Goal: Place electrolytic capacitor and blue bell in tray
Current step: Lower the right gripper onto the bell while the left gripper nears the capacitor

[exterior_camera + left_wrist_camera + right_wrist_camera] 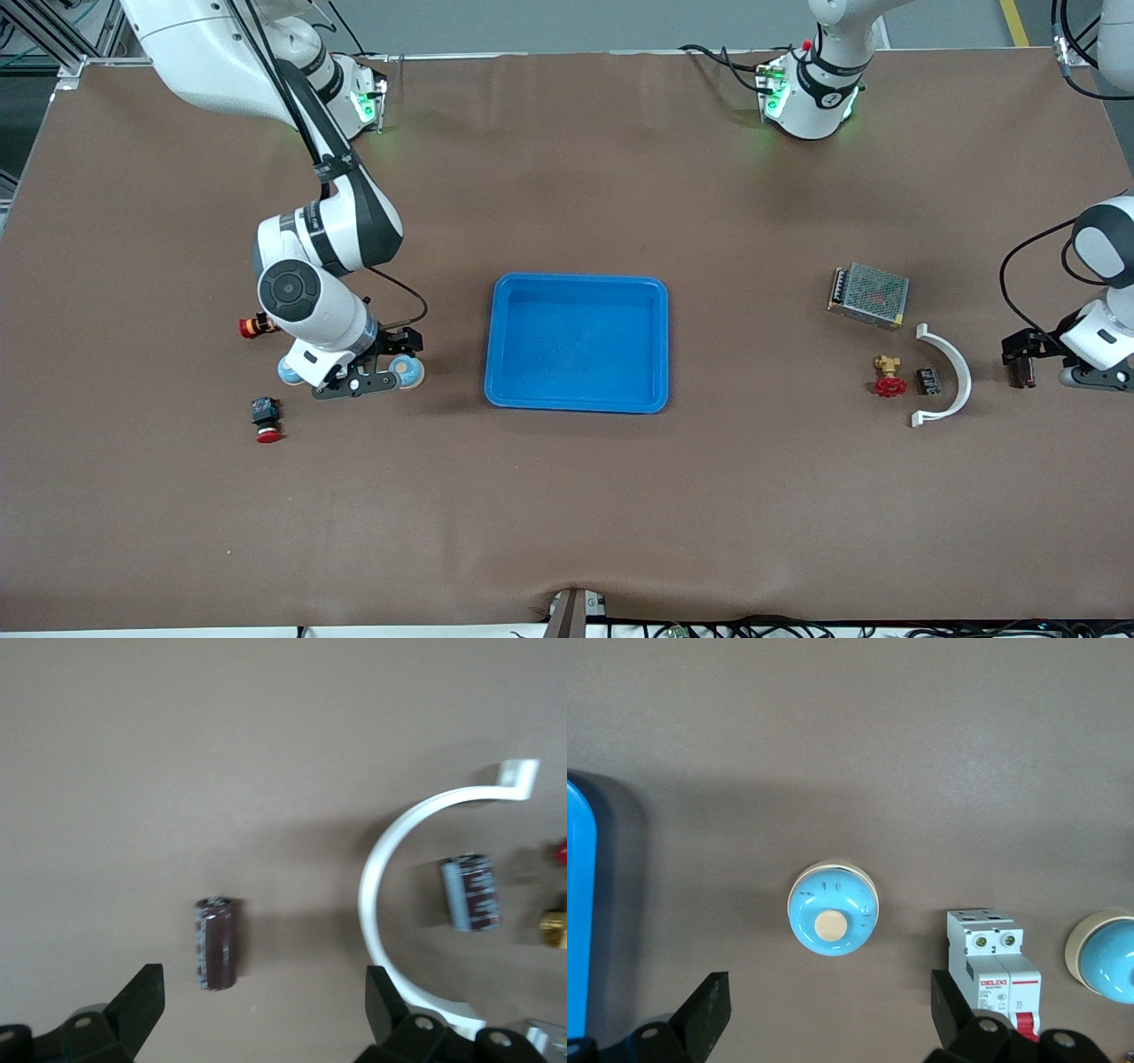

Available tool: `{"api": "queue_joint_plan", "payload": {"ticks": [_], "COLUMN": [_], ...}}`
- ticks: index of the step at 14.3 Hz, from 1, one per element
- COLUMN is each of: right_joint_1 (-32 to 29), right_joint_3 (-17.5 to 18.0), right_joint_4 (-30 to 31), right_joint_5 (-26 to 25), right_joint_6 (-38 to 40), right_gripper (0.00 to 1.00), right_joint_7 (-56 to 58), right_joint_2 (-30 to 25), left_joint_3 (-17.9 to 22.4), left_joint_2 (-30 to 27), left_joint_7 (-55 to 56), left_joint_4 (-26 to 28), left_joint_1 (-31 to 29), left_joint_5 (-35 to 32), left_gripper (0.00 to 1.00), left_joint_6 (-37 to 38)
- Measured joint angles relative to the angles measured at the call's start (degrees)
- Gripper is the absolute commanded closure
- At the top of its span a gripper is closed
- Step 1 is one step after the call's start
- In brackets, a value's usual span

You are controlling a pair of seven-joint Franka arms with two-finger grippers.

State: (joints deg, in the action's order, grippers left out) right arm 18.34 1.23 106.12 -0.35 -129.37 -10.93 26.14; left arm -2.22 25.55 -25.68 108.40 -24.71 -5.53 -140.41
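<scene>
Right hand (824, 1019) hovered spread over blue bell (833, 919); left hand (264, 1014) hovered spread over electrolytic capacitor (216, 943). Tray (577, 400) sat mid-tabletop.

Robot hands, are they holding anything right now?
No, nothing. The left gripper hangs open over an electrolytic capacitor, and the right gripper hangs open over a blue bell.
</scene>
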Motion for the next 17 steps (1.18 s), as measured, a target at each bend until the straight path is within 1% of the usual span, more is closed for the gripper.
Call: {"api": "queue_joint_plan", "payload": {"ticks": [5,9,12,17], "right_joint_1": [0.1,0.7,1.3,1.4], "right_joint_3": [0.0,0.0,0.0,-0.3], "right_joint_4": [3.2,3.4,3.4,3.4], "right_joint_5": [0.0,0.0,0.0,0.0], "right_joint_6": [-4.9,-7.6,-10.0,-12.3], "right_gripper": [0.0,0.0,0.0,0.0], "right_joint_7": [0.0,0.0,0.0,0.0], "right_joint_2": [0.5,2.8,4.8,6.2], "left_joint_3": [0.0,-0.1,-0.1,-0.1], "left_joint_2": [2.1,5.2,6.9,9.7], "left_joint_7": [0.0,0.0,-0.1,-1.6], "left_joint_4": [-0.8,-2.1,-2.5,-4.6], "left_joint_1": [-3.0,-3.1,-3.1,-4.1], "left_joint_5": [0.2,1.1,1.1,1.1], "left_gripper": [0.0,0.0,0.0,0.0], "left_joint_6": [-0.1,-0.2,-2.1,-3.5]}}
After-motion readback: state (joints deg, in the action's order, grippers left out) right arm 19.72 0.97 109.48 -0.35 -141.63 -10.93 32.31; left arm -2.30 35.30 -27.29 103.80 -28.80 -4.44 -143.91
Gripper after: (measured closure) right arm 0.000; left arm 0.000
